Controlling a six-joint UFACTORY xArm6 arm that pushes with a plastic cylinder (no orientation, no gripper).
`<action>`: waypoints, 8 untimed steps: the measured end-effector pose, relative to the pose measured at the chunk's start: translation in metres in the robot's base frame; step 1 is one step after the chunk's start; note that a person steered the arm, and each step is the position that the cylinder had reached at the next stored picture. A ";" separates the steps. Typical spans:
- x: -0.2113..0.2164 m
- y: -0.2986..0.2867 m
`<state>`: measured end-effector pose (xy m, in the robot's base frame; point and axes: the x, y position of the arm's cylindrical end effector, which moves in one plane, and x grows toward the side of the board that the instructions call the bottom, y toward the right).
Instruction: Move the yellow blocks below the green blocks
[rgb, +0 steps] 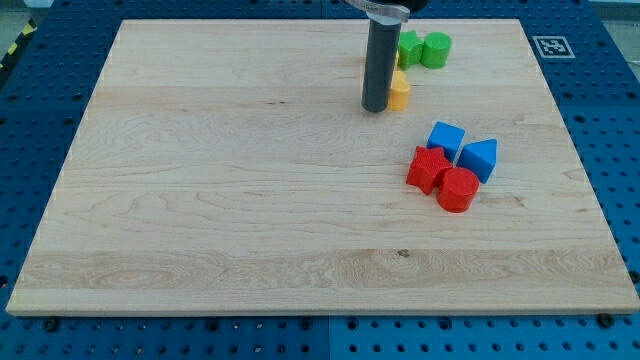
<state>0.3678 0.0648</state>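
Observation:
A green cylinder (436, 49) and a second green block (409, 47), its shape partly hidden, sit side by side near the view's top, right of centre. A yellow block (399, 90) lies just below them, partly hidden behind my rod. A sliver of a second yellow piece seems to show at the rod's right edge, too hidden to be sure. My tip (377, 108) rests on the board, touching or nearly touching the yellow block's left side.
A cluster sits at the view's right, below the yellow block: a blue cube (446, 138), a blue triangular block (480, 158), a red star-shaped block (429, 168) and a red cylinder (459, 189). The wooden board (220, 200) ends on a blue pegboard.

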 end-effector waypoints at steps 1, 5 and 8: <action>0.000 0.006; -0.048 0.054; -0.021 -0.026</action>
<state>0.3469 0.0391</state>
